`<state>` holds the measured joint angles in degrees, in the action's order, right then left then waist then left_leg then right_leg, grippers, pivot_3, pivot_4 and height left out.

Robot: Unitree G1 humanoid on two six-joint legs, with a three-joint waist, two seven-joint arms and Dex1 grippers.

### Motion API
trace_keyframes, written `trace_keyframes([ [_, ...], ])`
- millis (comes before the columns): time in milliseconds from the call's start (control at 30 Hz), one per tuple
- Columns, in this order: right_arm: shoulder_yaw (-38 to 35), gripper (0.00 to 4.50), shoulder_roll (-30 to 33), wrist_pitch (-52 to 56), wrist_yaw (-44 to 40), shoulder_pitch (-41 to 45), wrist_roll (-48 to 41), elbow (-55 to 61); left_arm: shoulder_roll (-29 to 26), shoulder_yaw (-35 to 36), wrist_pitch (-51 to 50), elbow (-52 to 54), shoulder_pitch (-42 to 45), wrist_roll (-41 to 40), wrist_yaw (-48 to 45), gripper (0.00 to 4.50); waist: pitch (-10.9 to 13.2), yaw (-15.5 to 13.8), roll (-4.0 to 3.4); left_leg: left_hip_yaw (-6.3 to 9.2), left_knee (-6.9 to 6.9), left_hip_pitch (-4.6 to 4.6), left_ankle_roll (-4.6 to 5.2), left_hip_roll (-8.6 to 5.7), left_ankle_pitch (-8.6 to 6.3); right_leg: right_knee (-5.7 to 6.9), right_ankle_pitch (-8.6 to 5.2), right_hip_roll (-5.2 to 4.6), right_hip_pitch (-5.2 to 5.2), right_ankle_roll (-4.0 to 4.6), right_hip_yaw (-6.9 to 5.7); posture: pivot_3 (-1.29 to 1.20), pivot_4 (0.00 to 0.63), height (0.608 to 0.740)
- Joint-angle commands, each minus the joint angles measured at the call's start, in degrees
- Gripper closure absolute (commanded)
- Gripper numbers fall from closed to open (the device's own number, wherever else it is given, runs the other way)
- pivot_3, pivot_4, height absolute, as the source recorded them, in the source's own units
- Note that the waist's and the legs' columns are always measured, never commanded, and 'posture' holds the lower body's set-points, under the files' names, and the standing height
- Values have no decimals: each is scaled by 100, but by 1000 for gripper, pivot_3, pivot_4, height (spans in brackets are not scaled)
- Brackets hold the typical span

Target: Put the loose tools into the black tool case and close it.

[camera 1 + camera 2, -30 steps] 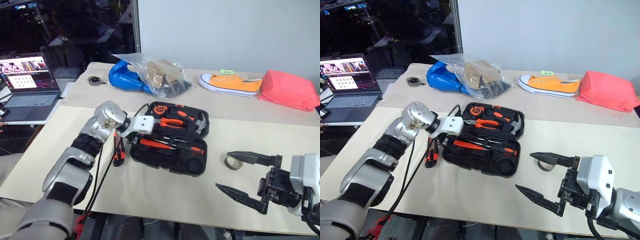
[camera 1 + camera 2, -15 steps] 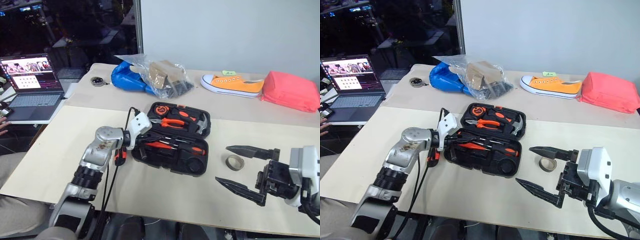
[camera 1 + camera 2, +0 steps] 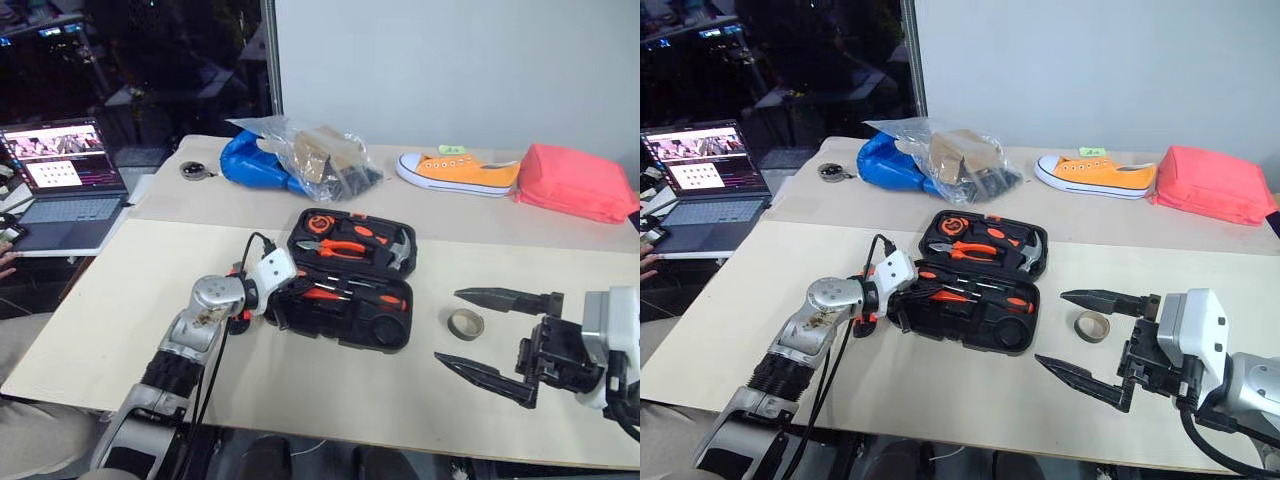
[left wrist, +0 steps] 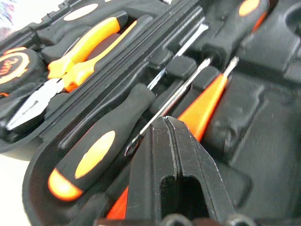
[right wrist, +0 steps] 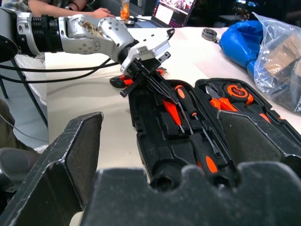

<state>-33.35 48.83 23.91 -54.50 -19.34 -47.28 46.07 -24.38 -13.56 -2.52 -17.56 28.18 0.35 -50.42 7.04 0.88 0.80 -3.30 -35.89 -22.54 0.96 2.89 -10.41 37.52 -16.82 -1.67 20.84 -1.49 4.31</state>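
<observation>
The black tool case (image 3: 396,336) lies open in the middle of the table. Its near half holds two screwdrivers with black-and-orange handles (image 4: 91,157) and a thin red-orange screwdriver (image 4: 203,109). My left gripper (image 4: 162,123) is shut, its tip low over those screwdriver shafts at the case's left end, and I see nothing between its fingers. The utility knife (image 3: 861,319) lies on the table just left of the case, partly hidden by my left wrist. The grey tape ring (image 3: 1091,325) sits right of the case. My right gripper (image 3: 1050,327) hangs open near the ring, holding nothing.
The lid half holds orange-handled pliers (image 3: 343,246), a hammer (image 3: 400,245) and a tape measure (image 3: 320,222). At the back lie a blue boxing glove partly under a clear plastic bag, an orange shoe (image 3: 460,170) and a red pouch (image 3: 575,182). A laptop (image 3: 65,185) stands far left.
My left hand has sunk to the case's left end and its gripper has shut. The right arm has kept still. The whole picture has shifted slightly.
</observation>
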Motion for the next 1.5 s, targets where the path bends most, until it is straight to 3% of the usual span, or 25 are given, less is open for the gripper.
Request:
trace_keyframes([
  [33, -97, 0, 62, 2, 25, 26, -47, 107, -46, -22, -27, -443, -182, 140, 113, 4485, 0, 9, 0, -1, 4, 18, 0, 0, 0, 0, 1, -1, -16, 1, 2, 0, 150, 740],
  [133, -60, 0, 47, -12, 16, 22, -31, 102, -153, 39, -131, -467, -155, 136, 137, 4485, 0, 23, -1, 1, 14, 46, -42, 5, -25, 0, -22, -2, -40, 46, 4, 0, 150, 740],
  [433, 92, 0, 16, -62, 22, 70, 32, 72, -571, 62, -265, -514, -246, 273, 166, 4485, -5, 86, -5, 3, 18, 48, -38, 8, -23, 0, -9, 10, -40, 21, 5, 0, 150, 740],
  [567, 158, 0, -4, -76, 35, 121, 44, 57, -362, 594, -544, 221, -300, -640, -7, 4485, -4, 123, -5, 4, 26, 47, -39, 11, -23, -1, -12, 4, -33, 20, 7, 0, 150, 740],
  [767, 315, 0, -67, -103, 46, 306, -59, -1, -170, 1862, -2972, 2154, -171, -2208, 818, 4485, 29, 60, 36, -4, 23, -66, 1, 2, 1, -6, -15, -28, 62, -3, -23, 0, 150, 740],
  [867, 516, 0, -81, -157, -32, 464, 32, -136, -92, 2419, -4197, 2871, -225, -2430, 1790, 3781, 29, 54, 36, 5, 19, -84, 3, 4, -4, -38, -5, -9, 59, 8, -19, 0, 150, 740],
  [1000, 788, 0, -87, -203, -123, 778, 82, -373, 156, 2977, -5859, 4017, -539, -2492, 3001, 2259, 31, 22, 38, 5, 18, -90, -5, -2, -43, -51, -11, -13, 56, 9, -15, 0, 150, 740],
  [1200, 1185, 0, -20, -173, -333, 1338, 114, -738, 950, 2905, -7458, 4912, -795, -2153, 4296, 81, 44, -63, 56, 15, 8, -96, -9, -25, -53, -58, -19, -45, 45, -3, -26, 0, 150, 740],
  [1500, 1127, 0, 185, -67, -579, 1621, 38, -965, 1250, 2176, -8028, 4633, -1057, -1504, 5058, 81, 44, -27, 57, 18, 9, -77, -8, -33, -52, -55, -16, -47, 32, -3, -22, 0, 150, 740],
])
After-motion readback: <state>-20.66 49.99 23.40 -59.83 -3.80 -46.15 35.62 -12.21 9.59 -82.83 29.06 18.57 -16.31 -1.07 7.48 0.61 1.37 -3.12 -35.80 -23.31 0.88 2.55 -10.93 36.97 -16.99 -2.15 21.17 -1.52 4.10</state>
